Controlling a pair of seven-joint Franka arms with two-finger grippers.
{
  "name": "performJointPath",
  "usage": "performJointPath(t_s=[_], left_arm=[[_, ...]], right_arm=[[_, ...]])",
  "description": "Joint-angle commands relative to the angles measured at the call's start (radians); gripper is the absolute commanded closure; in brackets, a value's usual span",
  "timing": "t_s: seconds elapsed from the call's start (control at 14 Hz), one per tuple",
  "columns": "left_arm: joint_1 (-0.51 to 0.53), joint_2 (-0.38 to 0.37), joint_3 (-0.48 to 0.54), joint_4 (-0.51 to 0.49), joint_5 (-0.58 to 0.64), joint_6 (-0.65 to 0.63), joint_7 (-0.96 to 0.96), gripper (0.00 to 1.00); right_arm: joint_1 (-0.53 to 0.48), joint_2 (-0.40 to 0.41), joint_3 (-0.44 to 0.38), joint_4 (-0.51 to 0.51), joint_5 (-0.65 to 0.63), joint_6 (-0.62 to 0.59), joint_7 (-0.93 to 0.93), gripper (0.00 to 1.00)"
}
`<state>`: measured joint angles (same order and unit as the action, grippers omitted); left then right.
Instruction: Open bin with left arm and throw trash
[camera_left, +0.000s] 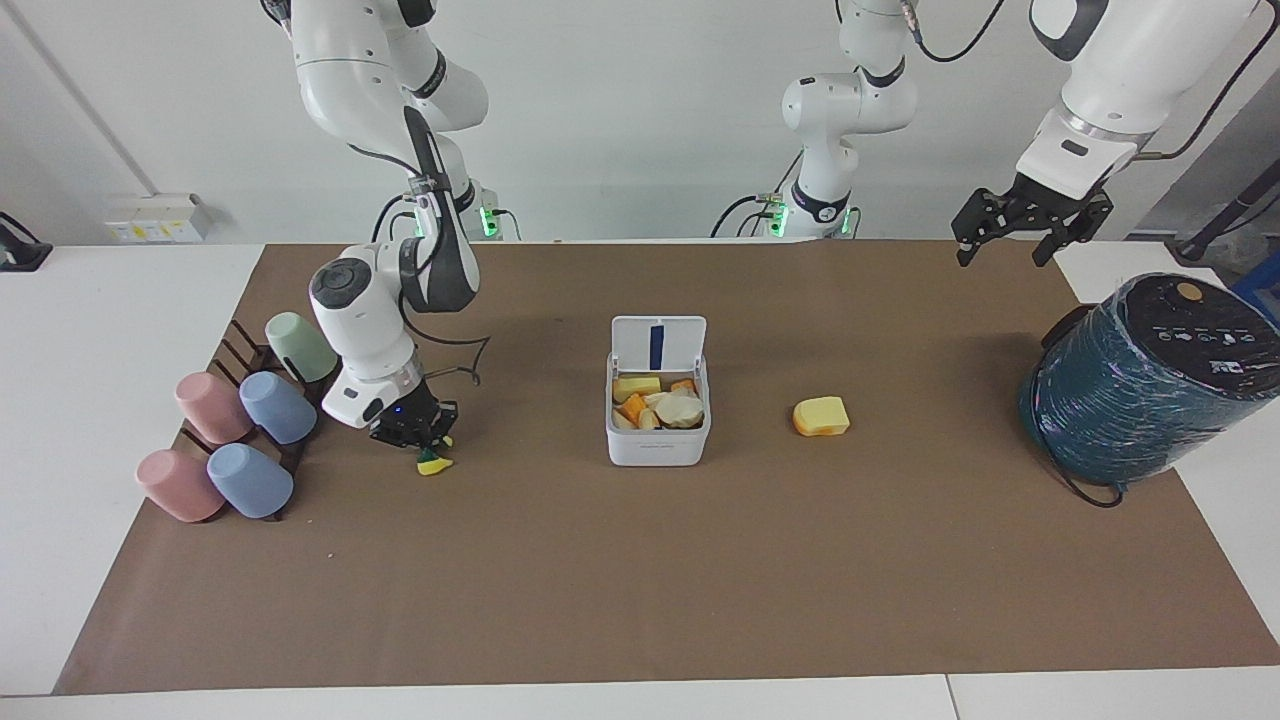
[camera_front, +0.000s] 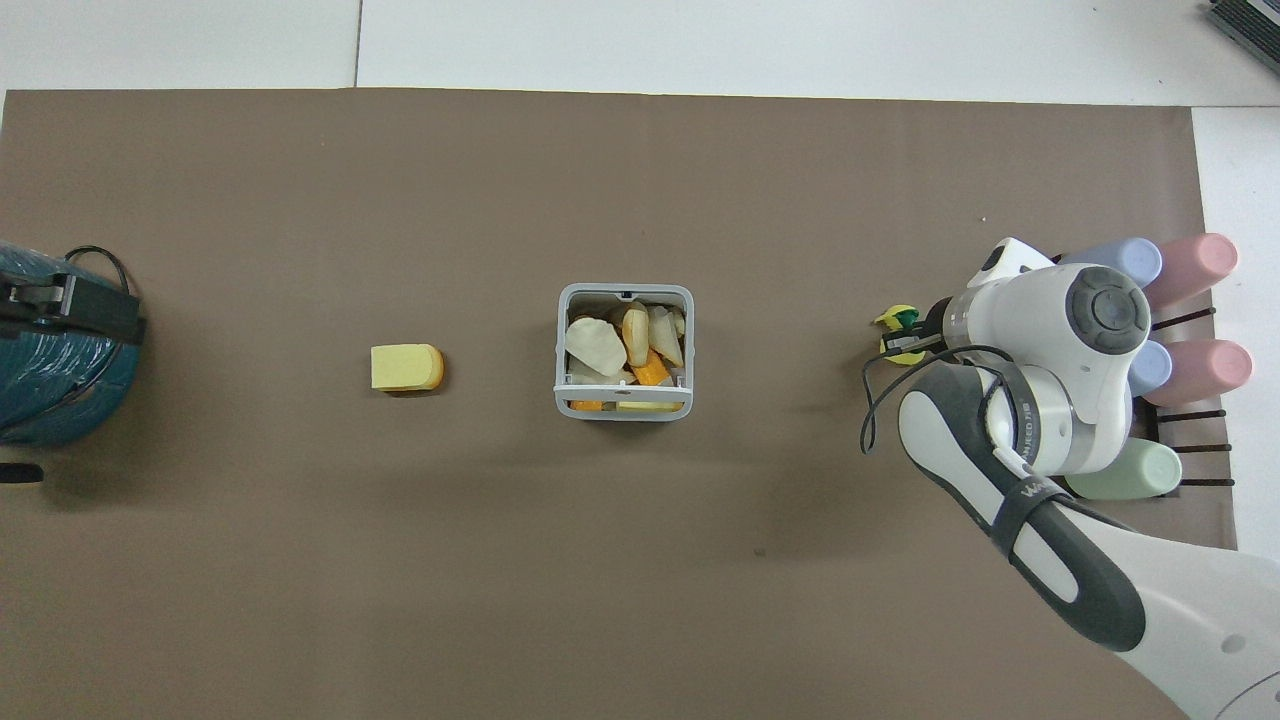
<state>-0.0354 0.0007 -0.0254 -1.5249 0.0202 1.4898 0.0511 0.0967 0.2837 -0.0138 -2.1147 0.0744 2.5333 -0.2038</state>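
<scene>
The white bin stands mid-table with its lid hinged up, and several yellow, orange and cream scraps lie inside. My right gripper is shut on the yellow-and-green sponge, squeezing it just above the mat beside the cup rack. A yellow-orange foam chunk lies on the mat between the bin and the left arm's end. My left gripper hangs open and empty, raised over the table's corner by the teal cylinder. It is at the left edge of the overhead view.
Pastel cups lie on a dark rack at the right arm's end. A big dark-teal wrapped cylinder lies at the left arm's end. The brown mat covers the table.
</scene>
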Motion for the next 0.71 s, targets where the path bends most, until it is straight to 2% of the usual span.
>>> performJointPath(t_s=[0.0, 0.43, 0.5, 0.64], left_arm=[[-0.035, -0.042, -0.002, -0.040, -0.009, -0.071, 0.001, 0.00], [-0.049, -0.044, -0.004, -0.047, -0.008, -0.051, 0.000, 0.00], [-0.047, -0.047, -0.004, -0.069, -0.008, -0.008, 0.003, 0.00], [-0.057, -0.097, -0.005, -0.198, -0.008, 0.163, -0.002, 0.00]], right_arm=[[-0.017, -0.008, 0.011, 0.012, -0.021, -0.020, 0.023, 1.00], [-0.017, -0.011, 0.011, 0.019, -0.019, -0.030, 0.024, 1.00], [-0.017, -0.011, 0.011, 0.019, -0.019, -0.030, 0.024, 1.00], [-0.017, -0.011, 0.012, 0.019, -0.019, -0.030, 0.024, 1.00]])
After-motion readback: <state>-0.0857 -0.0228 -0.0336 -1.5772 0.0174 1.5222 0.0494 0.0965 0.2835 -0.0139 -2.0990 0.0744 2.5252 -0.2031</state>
